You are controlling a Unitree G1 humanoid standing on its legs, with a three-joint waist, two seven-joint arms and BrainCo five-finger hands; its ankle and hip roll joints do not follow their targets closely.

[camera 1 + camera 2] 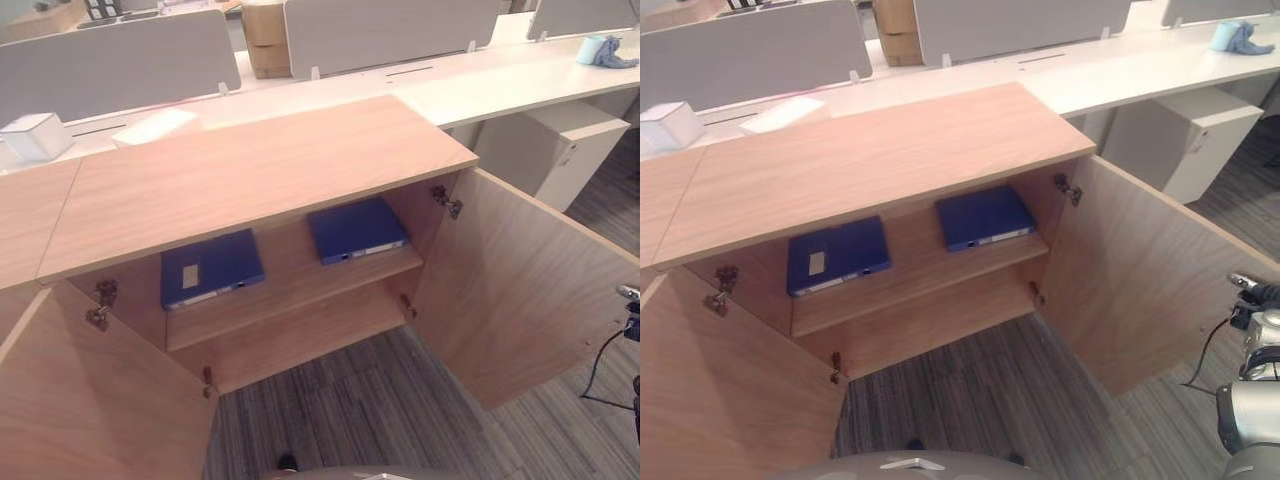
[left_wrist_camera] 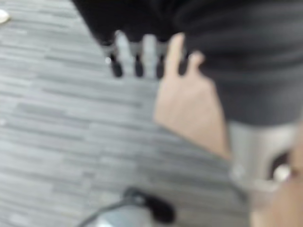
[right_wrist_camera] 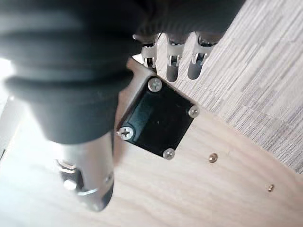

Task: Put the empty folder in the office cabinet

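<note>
Lying flat on the cabinet's (image 1: 300,160) wood-grain shelf (image 1: 290,290), two blue rectangular folders (image 1: 210,268) (image 1: 357,230); my left fingers (image 2: 137,52) and right fingers (image 3: 173,59) hang relaxed, holding nothing.

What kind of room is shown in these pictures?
Probably an open-plan office: long white desks with grey divider screens, and a low wooden cabinet, doors open, holding two blue folders on its shelf.

dark ribbed wrist covers; silver dark-tipped fingers (image 3: 174,59); black screwed plate (image 3: 158,120)
</note>
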